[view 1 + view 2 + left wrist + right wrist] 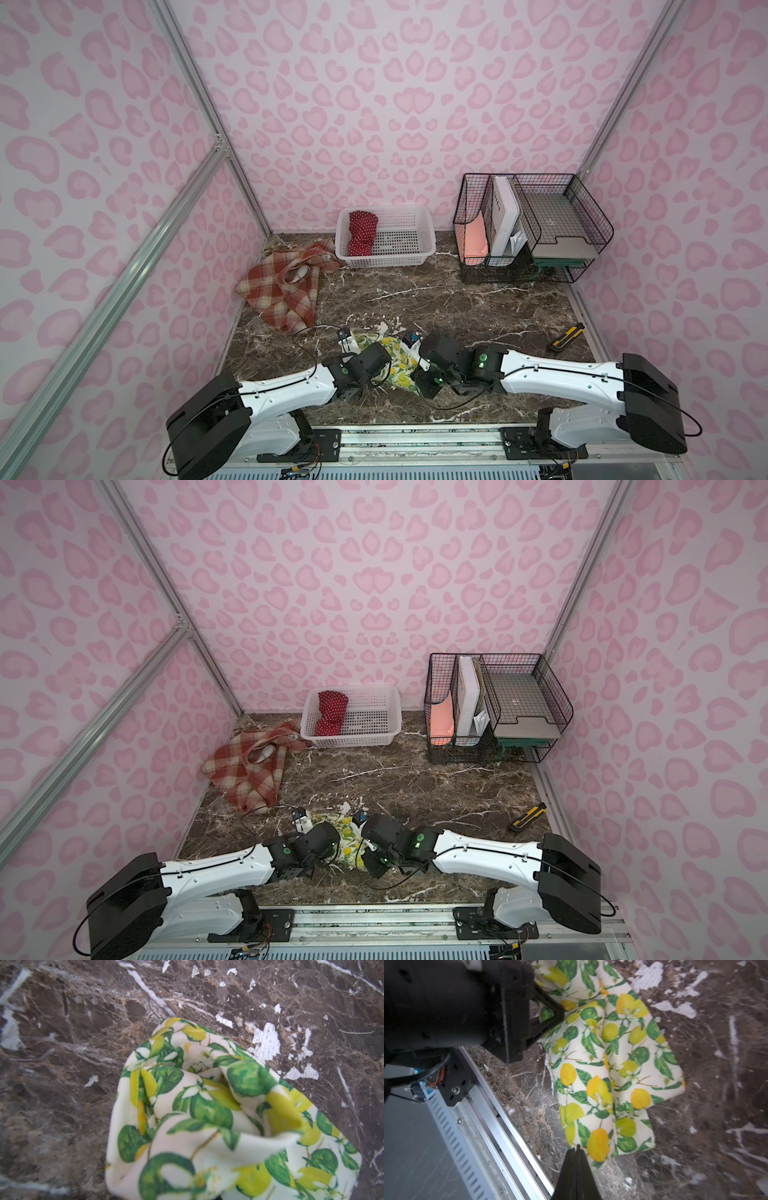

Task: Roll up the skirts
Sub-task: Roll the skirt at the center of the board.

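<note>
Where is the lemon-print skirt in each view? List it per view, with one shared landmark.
Top view: lemon-print skirt low centre.
Top view: low centre, slightly further left.
Left wrist view: close up, bunched, lower right of picture.
Right wrist view: mid-picture, running top to bottom.
Shared landmark: white chipped patch in the marble beside the skirt.

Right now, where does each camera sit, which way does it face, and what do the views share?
Both top views: high above the robot's base, looking down and forward over the table; left arm and right arm show.
Left wrist: close above the lemon skirt, facing down; no robot part clearly shows.
Right wrist: low beside that skirt, facing it; right gripper, shut, and the left arm show.
Shared: all show the lemon skirt.
</note>
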`<action>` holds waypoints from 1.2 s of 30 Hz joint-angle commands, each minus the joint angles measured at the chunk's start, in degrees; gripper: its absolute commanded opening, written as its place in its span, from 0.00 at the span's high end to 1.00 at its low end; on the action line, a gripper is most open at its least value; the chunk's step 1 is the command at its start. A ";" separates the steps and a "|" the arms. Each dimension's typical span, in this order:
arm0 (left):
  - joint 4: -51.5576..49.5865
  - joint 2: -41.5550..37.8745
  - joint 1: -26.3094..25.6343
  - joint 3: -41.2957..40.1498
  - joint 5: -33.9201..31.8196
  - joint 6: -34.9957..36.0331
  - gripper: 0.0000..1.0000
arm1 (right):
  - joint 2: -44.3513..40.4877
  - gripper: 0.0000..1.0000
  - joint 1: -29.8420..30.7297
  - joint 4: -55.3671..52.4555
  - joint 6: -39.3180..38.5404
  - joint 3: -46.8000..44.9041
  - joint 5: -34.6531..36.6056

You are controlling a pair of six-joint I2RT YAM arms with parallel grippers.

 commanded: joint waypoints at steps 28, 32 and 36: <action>0.49 2.64 1.80 -0.55 8.45 8.08 1.00 | 4.81 0.70 1.41 13.88 -6.18 -2.52 1.95; 1.12 2.26 1.80 -0.69 9.15 8.70 1.00 | 8.36 0.68 1.08 15.17 -8.52 -3.27 3.32; 1.65 2.14 1.80 -0.90 9.96 9.18 1.00 | 10.05 0.67 1.15 15.73 -9.86 -3.49 5.67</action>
